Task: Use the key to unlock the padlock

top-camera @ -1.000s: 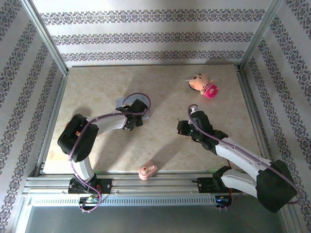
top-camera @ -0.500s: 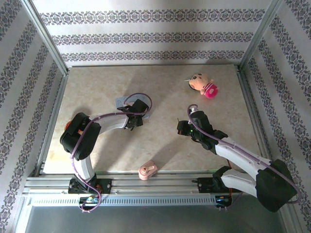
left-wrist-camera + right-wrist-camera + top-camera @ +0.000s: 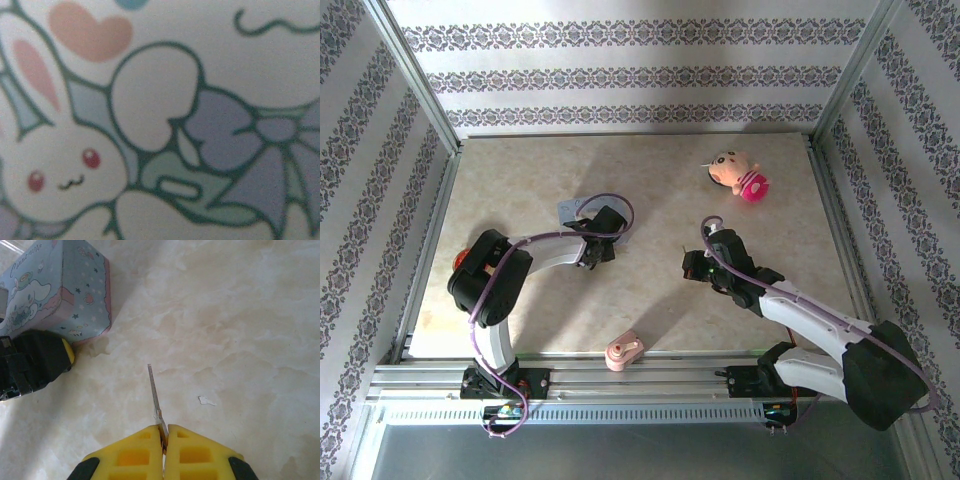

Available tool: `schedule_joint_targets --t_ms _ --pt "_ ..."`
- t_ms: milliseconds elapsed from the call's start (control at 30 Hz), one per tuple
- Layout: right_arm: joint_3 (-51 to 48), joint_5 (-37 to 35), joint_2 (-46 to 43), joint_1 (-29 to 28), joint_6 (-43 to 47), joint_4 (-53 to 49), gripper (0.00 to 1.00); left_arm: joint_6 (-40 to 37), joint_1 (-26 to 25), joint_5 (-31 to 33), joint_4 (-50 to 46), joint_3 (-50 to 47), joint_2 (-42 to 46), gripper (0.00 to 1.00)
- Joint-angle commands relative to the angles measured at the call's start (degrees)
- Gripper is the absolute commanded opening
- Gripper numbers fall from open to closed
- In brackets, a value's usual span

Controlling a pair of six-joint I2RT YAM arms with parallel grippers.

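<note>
Right gripper (image 3: 164, 433) pinches the key (image 3: 155, 392); left gripper (image 3: 607, 233), apparently against the tin (image 3: 60, 290), grip unclear

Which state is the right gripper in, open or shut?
Shut: the right gripper presses its yellow fingers together on the key.

The left arm (image 3: 545, 247) goes up from its base, folds at the elbow and reaches out to the right. Its wrist tips over, so the left gripper (image 3: 592, 250) points down and sits low. Its fingers are partly apart. The right arm (image 3: 810, 315) lies long and low, reaching away to the left. The right gripper (image 3: 164, 432) has its two yellow fingers (image 3: 135, 455) pressed tight together. They pinch the thin key (image 3: 154, 390), which sticks straight out in front.
</note>
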State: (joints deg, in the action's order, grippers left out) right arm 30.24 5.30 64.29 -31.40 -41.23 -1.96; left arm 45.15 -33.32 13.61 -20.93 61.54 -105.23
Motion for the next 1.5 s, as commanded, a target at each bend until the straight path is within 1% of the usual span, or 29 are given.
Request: schedule_joint_targets --t_ms 0,133,233,300,333,367,500,600,733,867,967,1133,1333,1467 --pt "-0.2 -1.2 0.4 -0.6 0.5 1.3 0.0 -1.2 -0.3 0.9 1.0 0.6 -0.4 0.42" --pt "-0.1 -1.0 0.7 -0.6 0.6 1.5 0.0 -1.2 -0.3 1.2 0.9 0.8 -0.1 0.4" --pt "-0.2 -1.0 0.7 -0.7 0.5 1.5 0.0 -1.7 -0.3 1.2 0.9 1.2 0.0 0.3" --pt "-0.3 -1.1 0.7 -0.7 0.6 1.5 0.0 -2.0 -0.4 0.7 0.7 1.4 0.2 0.28" --pt "-0.4 -1.1 0.7 -0.8 0.6 1.5 0.0 -2.0 -0.4 0.0 0.7 1.5 0.5 0.24" --pt "-0.5 -1.1 0.8 -0.9 0.7 1.6 0.0 -2.0 -0.4 -0.9 0.7 1.6 0.8 0.23" --pt "-1.2 0.2 1.7 -1.8 1.9 3.2 0.0 0.3 -0.4 -5.4 0.2 1.8 2.8 0.23" --pt "-1.5 2.1 3.7 -3.2 4.5 6.7 0.0 4.5 -0.4 -8.5 -1.9 2.7 4.0 0.24" --pt "-0.4 4.7 8.8 -5.5 8.3 10.6 0.0 8.4 -0.4 -14.1 -1.7 3.6 4.3 0.25" --pt "0.2 6.6 14.7 -7.6 10.2 16.4 0.0 11.6 -0.4 -17.5 0.7 3.7 3.9 0.25" --pt "0.3 6.9 17.3 -8.6 10.8 20.3 0.0 13.5 -0.3 -19.3 2.0 3.7 3.9 0.25" --pt "0.7 4.0 19.5 -11.2 13.2 23.2 0.0 14.8 -0.3 -20.9 2.6 4.1 3.8 0.25" --pt "0.6 4.0 24.9 -12.6 11.9 29.2 0.0 15.8 -0.3 -23.1 3.3 4.6 3.3 0.25" --pt "0.9 2.7 28.4 -14.2 11.0 33.3 0.0 16.0 -0.3 -24.1 3.9 4.6 3.0 0.25"
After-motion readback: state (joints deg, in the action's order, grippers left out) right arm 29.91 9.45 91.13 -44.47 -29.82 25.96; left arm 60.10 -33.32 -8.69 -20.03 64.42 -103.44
